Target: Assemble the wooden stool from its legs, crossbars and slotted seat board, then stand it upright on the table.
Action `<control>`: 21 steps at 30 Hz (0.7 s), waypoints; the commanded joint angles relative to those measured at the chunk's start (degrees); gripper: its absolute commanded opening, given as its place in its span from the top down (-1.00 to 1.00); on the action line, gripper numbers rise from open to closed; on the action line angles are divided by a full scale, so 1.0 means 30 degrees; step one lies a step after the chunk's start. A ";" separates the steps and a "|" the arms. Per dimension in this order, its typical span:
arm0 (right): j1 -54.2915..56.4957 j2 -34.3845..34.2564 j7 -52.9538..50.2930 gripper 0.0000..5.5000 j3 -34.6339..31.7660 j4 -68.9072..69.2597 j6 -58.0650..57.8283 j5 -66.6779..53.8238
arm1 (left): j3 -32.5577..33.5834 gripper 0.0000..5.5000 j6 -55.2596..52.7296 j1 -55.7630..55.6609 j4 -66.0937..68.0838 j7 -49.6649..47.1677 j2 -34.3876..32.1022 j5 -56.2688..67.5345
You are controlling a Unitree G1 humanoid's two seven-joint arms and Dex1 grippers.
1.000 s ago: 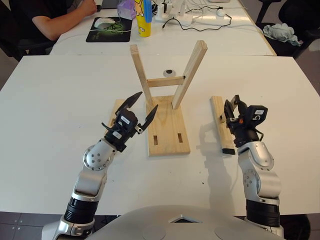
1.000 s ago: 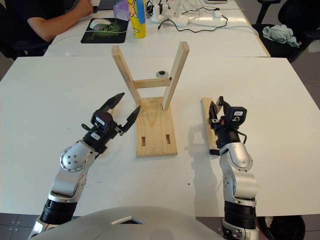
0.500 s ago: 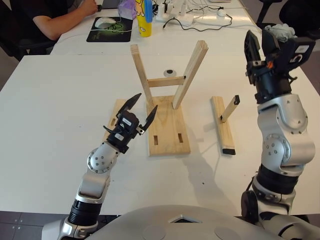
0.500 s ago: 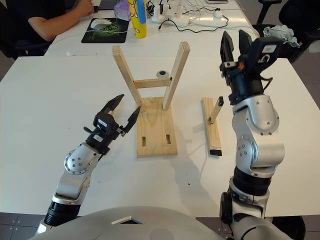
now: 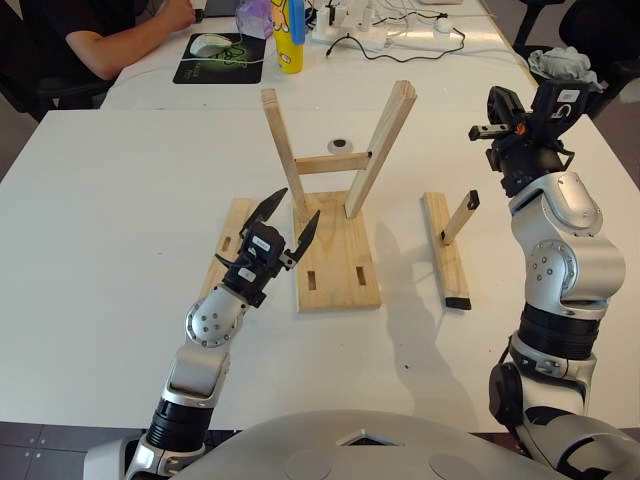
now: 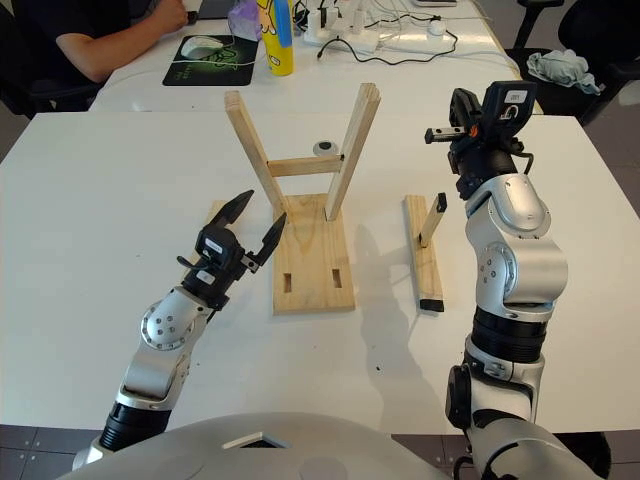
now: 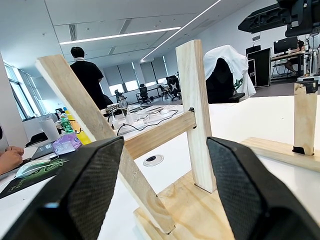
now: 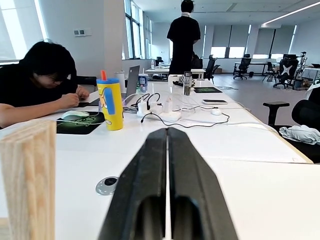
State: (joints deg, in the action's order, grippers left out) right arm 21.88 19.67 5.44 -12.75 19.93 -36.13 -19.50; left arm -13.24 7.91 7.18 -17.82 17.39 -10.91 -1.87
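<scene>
The slotted seat board lies flat mid-table. Two legs joined by a crossbar stand in its far slots, leaning apart. A third leg lies to the board's right with a short crossbar sticking up from it. Another wooden piece lies left of the board. My left gripper hovers open over the board's left edge, facing the standing frame. My right gripper is raised above the table's far right, fingers pressed together, holding nothing.
A round cable port sits in the table behind the frame. The desk beyond carries a yellow bottle, a mouse on a mat and cables, with a person seated at it. The table's near half is bare white surface.
My right arm rose from the lying leg, leaving it on the table, then shut its gripper. My left gripper edged slightly toward the seat board.
</scene>
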 commanded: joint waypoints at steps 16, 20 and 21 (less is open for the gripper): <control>-0.3196 -0.0667 0.0382 1.00 0.1022 -0.1726 -0.0317 0.1384 | -0.0140 -0.12 -0.0293 0.0026 0.0117 0.0183 -0.0042 0.0133; -0.2939 -0.0373 0.0574 1.00 0.0965 -0.2028 -0.0253 0.1466 | -0.0046 -0.12 -0.0250 -0.0003 0.0154 0.0088 -0.0004 0.0095; -0.2822 -0.0322 0.0646 1.00 0.0975 -0.1983 -0.0060 0.1484 | -0.0010 -0.12 -0.0236 -0.0018 0.0182 0.0055 0.0007 0.0083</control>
State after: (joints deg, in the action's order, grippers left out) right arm 14.13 18.37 6.91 -10.02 15.65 -34.81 -15.61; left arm -13.43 7.53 7.04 -17.12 17.90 -10.96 -1.44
